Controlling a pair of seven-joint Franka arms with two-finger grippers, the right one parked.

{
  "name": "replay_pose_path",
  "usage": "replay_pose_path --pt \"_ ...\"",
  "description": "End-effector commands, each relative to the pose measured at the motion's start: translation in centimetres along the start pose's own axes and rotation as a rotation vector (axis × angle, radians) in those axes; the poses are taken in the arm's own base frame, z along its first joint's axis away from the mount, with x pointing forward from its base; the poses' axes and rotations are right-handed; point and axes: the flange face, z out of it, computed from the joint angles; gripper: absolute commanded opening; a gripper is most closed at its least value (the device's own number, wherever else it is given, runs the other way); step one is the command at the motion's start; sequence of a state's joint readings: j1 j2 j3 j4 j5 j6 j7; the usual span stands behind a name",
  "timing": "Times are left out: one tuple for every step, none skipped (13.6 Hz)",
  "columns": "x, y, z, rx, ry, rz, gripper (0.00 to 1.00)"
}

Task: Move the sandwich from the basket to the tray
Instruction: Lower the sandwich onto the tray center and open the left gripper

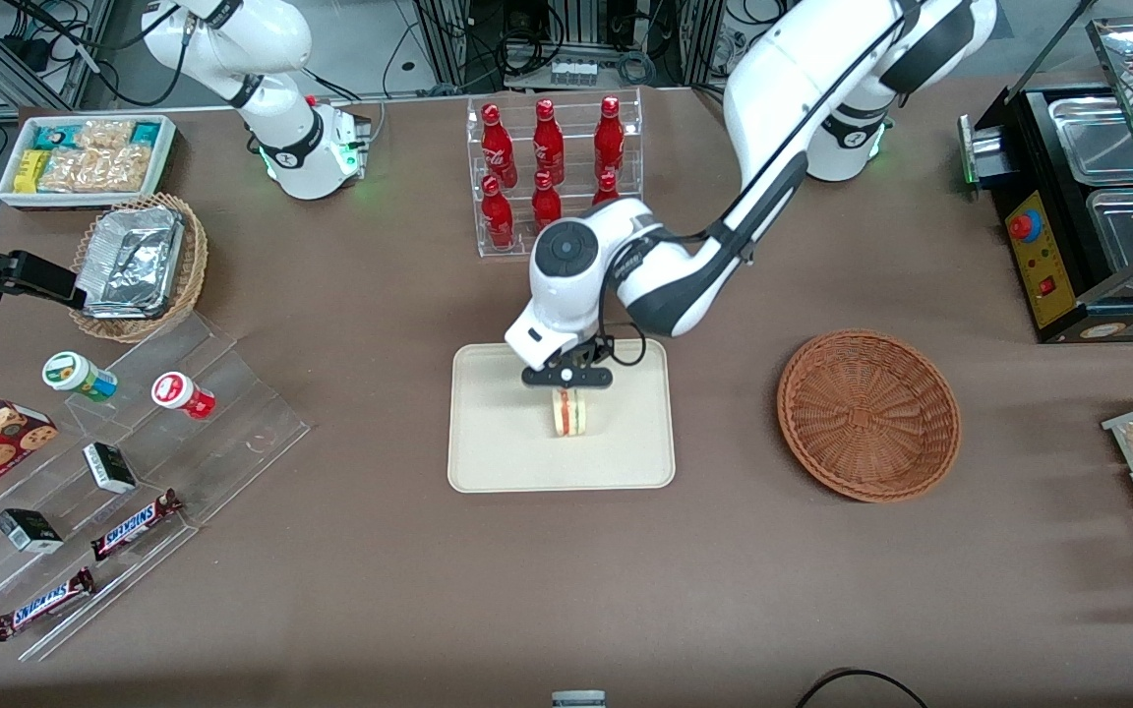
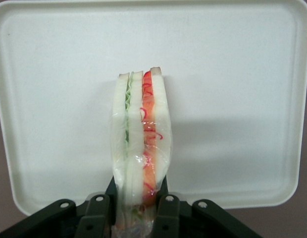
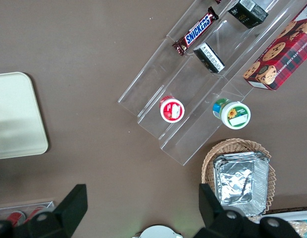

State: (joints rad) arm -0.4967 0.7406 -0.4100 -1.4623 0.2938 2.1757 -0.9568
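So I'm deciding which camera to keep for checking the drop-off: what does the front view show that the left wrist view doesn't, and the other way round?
Only the front view shows the empty basket lying toward the working arm's end of the table, the rack of red bottles, and the working arm reaching over the tray. Only the left wrist view shows the fingers pressed against both sides of the sandwich, and its wrapping. Both show the gripper holding the sandwich over the tray.
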Motion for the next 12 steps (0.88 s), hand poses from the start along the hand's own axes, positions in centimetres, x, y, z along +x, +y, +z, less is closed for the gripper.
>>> replay_pose_path --pt "1.3 1.2 0.1 0.001 0.036 -0.003 0.32" --pt "1.2 1.3 0.2 0.004 0.041 -0.002 0.32" --pt "1.4 1.4 0.1 -0.005 0.048 0.000 0.32" --pt "1.4 1.5 0.6 -0.018 0.052 0.003 0.32" --pt "1.4 1.5 0.9 -0.020 0.050 0.004 0.32" --pt "1.3 1.6 1.0 -0.020 0.051 0.008 0.32" --pt "1.3 1.6 1.0 -0.016 0.050 0.010 0.32" --pt "1.1 1.6 1.2 -0.014 0.048 0.012 0.35" --pt "1.1 1.6 1.2 -0.013 0.048 0.012 0.37" --pt "0.5 2.1 1.2 -0.011 0.048 0.020 0.46" --pt "0.4 2.1 1.5 -0.007 0.045 0.021 0.75" --pt "0.4 2.1 1.4 -0.006 0.046 0.020 0.93"
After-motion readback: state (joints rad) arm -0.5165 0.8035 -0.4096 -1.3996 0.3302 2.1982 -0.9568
